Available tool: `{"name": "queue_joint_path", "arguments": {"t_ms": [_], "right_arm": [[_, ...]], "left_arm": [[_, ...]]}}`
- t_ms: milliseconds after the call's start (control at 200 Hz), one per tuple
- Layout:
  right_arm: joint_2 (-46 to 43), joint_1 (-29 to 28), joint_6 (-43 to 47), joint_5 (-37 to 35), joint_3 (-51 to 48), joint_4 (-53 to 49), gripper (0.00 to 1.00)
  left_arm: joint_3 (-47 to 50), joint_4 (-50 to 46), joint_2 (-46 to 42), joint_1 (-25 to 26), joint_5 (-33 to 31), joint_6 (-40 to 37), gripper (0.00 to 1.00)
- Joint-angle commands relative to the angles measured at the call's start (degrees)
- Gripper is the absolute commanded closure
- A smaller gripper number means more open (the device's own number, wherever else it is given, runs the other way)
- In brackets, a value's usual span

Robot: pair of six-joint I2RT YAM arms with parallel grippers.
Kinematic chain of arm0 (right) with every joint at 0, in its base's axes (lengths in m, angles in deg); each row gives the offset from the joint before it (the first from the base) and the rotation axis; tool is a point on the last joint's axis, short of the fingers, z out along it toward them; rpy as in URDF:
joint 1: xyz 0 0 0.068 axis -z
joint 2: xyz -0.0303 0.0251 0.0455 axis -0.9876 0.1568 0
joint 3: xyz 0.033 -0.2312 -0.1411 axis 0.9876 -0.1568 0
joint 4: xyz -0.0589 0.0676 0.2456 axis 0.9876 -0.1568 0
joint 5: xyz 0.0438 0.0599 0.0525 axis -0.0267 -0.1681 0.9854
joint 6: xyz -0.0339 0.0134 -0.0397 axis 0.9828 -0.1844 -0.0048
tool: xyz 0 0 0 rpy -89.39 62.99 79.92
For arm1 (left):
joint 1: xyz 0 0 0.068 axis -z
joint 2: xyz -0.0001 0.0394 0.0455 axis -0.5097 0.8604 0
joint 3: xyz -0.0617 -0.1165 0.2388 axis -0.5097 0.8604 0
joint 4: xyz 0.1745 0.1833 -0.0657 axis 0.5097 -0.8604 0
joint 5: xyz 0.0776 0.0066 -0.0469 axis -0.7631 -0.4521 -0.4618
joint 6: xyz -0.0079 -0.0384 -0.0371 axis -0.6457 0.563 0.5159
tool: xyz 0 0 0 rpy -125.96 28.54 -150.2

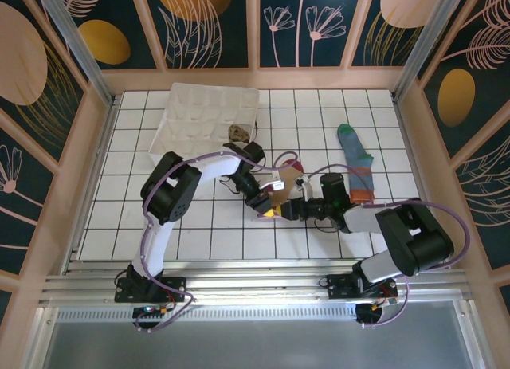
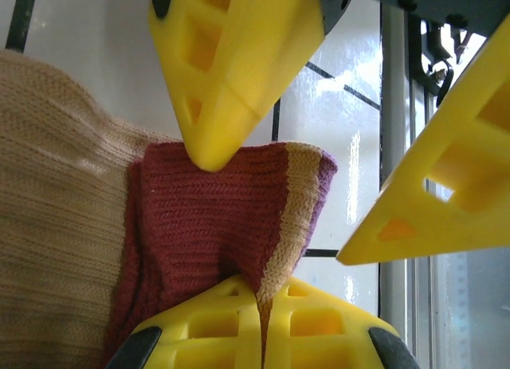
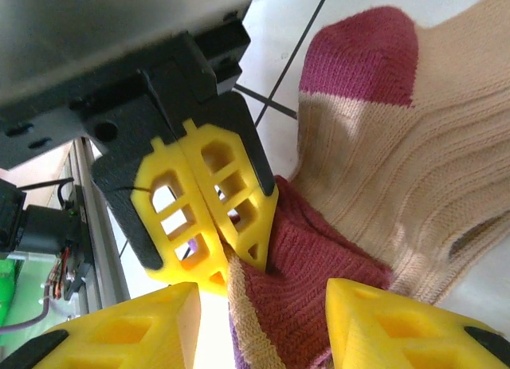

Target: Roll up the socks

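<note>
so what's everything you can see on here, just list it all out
beige sock: 1, beige with red toe and dark red cuff, mid-table between the two grippers
blue-grey sock: 1, blue-grey with green toe, lying flat, right of centre
tan-brown sock: 1, tan and brown, bundled up, on the tray's near right corner
tray: 1, white, far left of the table
table: 1, white tiles with dark grid lines, under everything
left gripper: 1, yellow fingers, shut on the beige sock's cuff
right gripper: 1, yellow fingers, open, a finger on either side of that cuff
</note>
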Motion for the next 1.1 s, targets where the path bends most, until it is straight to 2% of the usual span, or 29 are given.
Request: {"name": "queue_joint_path", "arguments": {"t_ms": [0,290,385,460,535,616,641,741,786,971,1096], "right_arm": [[0.7,-0.7,1.8,1.5,-0.7,1.8,0.53],[3.0,-2.2,4.1,-0.7,1.7,-3.0,0.52],[4.0,-2.4,4.4,-1.2,2.6,-3.2,0.54],[4.5,-2.4,3.4,-2.5,3.7,-3.2,0.63],[5.0,-2.3,1.9,-3.6,5.0,-3.7,0.8],[6.0,-1.9,1.1,-6.5,7.5,-8.3,0.97],[6.5,-1.6,0.8,-6.7,8.2,-9.8,1.0],[8.7,0.6,-0.5,-6.1,10.6,-14.7,1.0],[9.5,1.4,-0.8,-6.4,11.7,-17.0,1.0],[12.9,3.6,-2.3,-6.4,16.1,-24.1,1.0],[15.6,4.2,-2.8,-5.5,19.3,-27.7,1.0]], "left_arm": [[-1.4,-2.1,1.0,-1.0,2.8,-0.9,1.0],[-1.7,-2.0,1.2,-3.1,4.3,-0.8,1.0],[-1.9,-1.5,1.3,-3.4,4.4,-0.6,1.0],[-1.7,-0.6,0.9,-3.4,3.7,0.0,1.0],[-0.5,1.8,-0.2,-3.4,2.0,1.2,1.0],[2.3,7.4,-2.9,-3.4,-0.7,3.6,0.92],[3.5,9.3,-3.9,-3.4,-1.7,4.3,0.89],[9.6,20.8,-9.7,-3.4,-6.8,8.6,0.73],[12.7,26.2,-12.7,-3.4,-8.8,10.1,0.69],[24.7,44.3,-23.7,-3.3,-16.0,13.0,0.64],[28.3,47.9,-27.7,-2.5,-21.6,10.4,0.65]]}}
